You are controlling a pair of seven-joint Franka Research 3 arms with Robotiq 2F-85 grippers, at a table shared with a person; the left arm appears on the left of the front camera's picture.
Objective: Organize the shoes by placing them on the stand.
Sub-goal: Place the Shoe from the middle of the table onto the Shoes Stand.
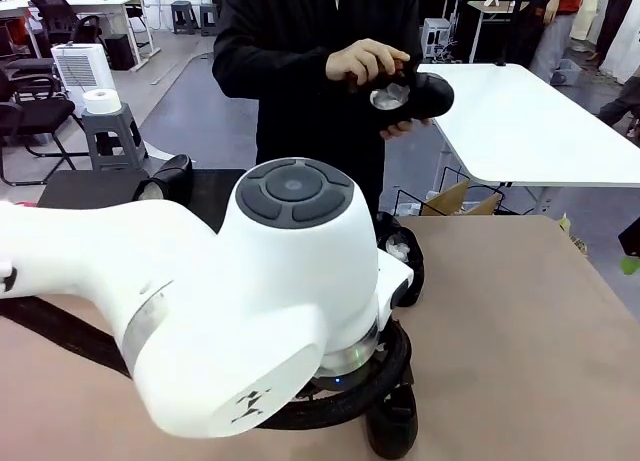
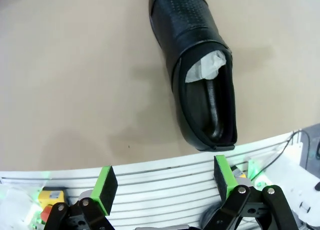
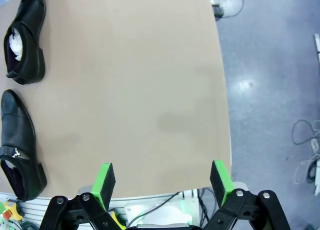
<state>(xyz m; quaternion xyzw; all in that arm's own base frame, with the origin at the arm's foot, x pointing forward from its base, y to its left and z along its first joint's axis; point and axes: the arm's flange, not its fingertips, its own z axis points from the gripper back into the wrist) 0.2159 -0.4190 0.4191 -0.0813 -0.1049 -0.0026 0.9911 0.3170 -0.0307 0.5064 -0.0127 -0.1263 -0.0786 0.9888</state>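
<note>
Two pincers, both spread wide, both empty. My left pincer hangs over the near edge of the desk, and its green pads touch nothing. Just beyond them a black shoe lies flat on the beige top, heel end toward me, with white paper stuffed in its opening.

My right pincer stands just as wide over a bare stretch of the desk. It is well apart from two shoes lying along the left of its view: a paper-stuffed shoe farther off, and a second shoe close to the desk's near edge.

From the front, my left arm bulks across the foreground. Beyond it, the person's hands hold a raised shoe in the air. At the far left a lone shoe sits on the black stand.
</note>
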